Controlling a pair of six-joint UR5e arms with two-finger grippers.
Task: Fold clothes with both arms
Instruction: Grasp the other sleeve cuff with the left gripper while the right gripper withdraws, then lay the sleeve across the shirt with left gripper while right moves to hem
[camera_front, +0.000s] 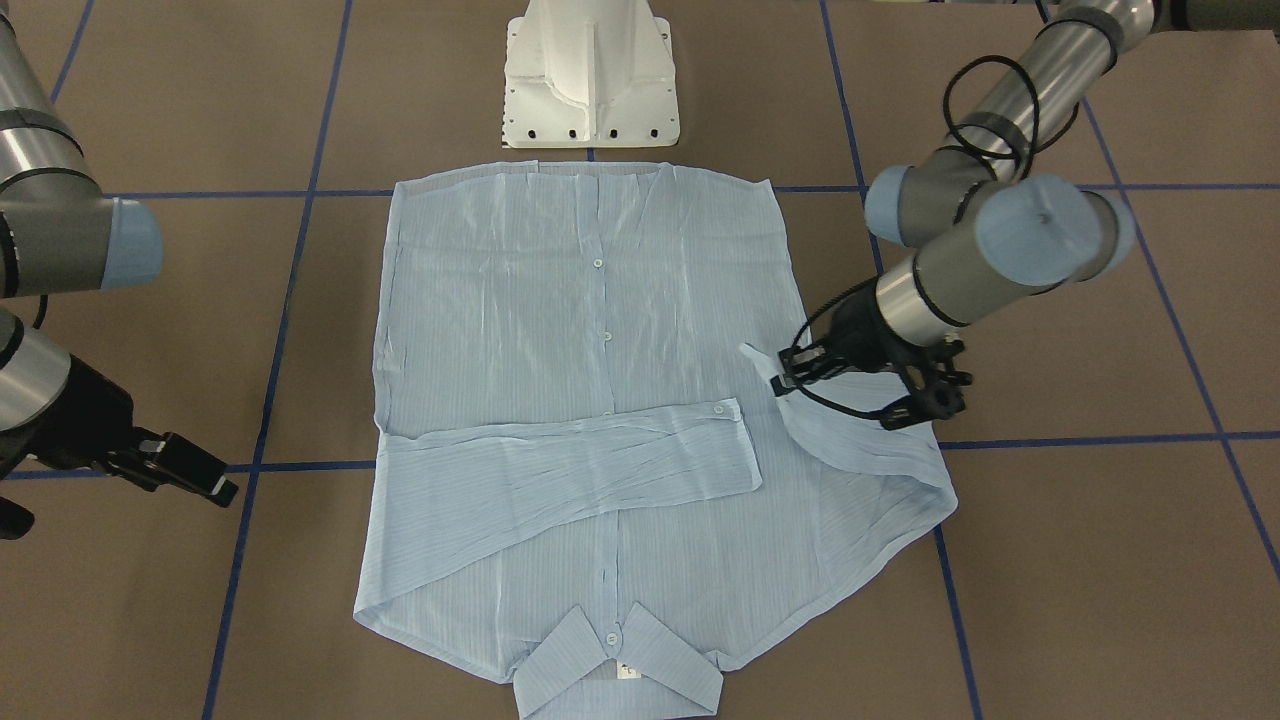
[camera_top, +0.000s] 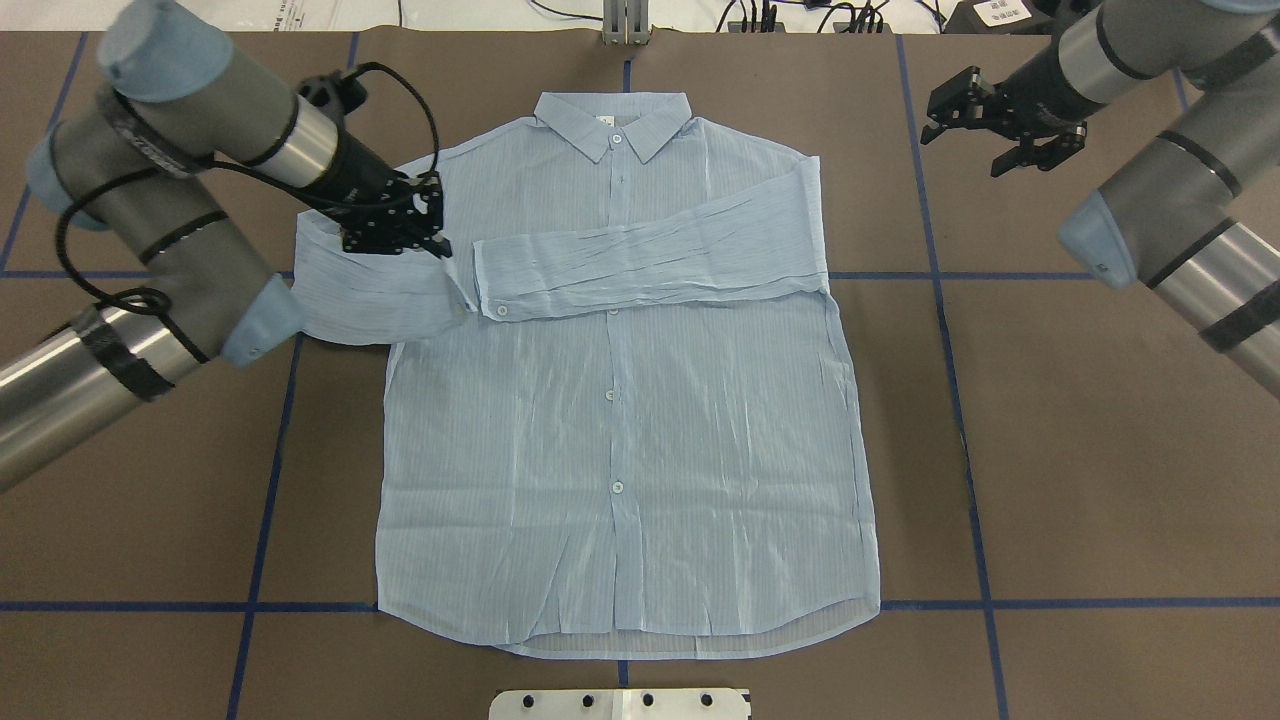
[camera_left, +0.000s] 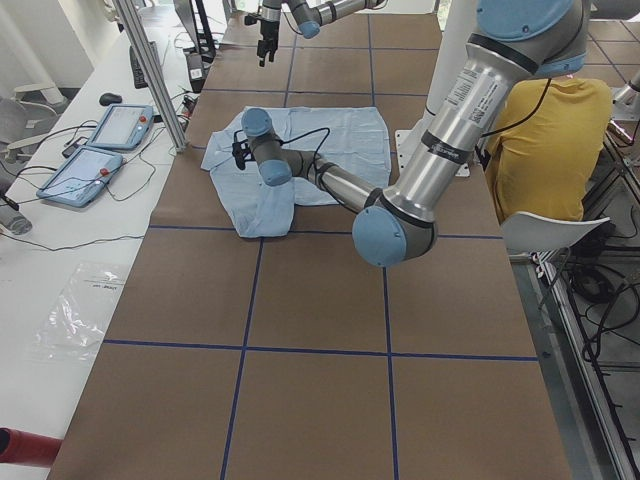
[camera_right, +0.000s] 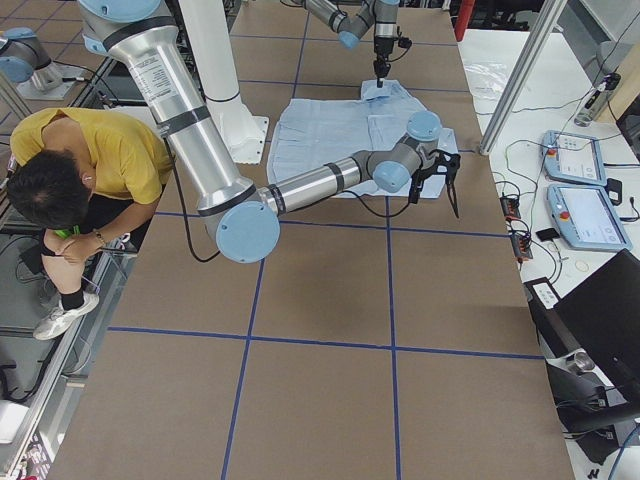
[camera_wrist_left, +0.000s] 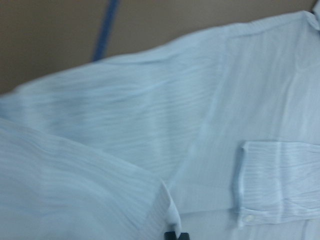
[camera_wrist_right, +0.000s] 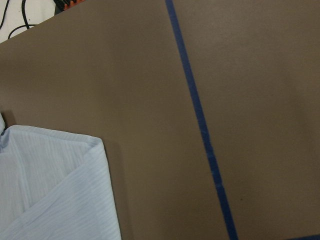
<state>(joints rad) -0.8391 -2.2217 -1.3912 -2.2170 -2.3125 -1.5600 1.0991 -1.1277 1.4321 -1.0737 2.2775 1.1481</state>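
The light-blue shirt (camera_top: 620, 420) lies flat on the brown table, front up and buttoned, with its collar (camera_top: 612, 122) at the far side from the robot. One sleeve (camera_top: 650, 265) is folded across the chest. My left gripper (camera_top: 435, 240) is shut on the cuff of the other sleeve (camera_top: 370, 295) and holds it raised over the shirt's right side; it also shows in the front-facing view (camera_front: 782, 380). The left wrist view shows the held cuff (camera_wrist_left: 167, 212) at the closed fingertips. My right gripper (camera_top: 975, 130) is open and empty, above bare table beside the shirt's left shoulder.
The white pedestal base (camera_front: 590, 80) stands at the near hem side. Blue tape lines (camera_top: 940, 300) cross the table. Two pendants (camera_left: 100, 150) lie on a side table past a metal post. A person in yellow (camera_right: 90, 160) sits beside the robot.
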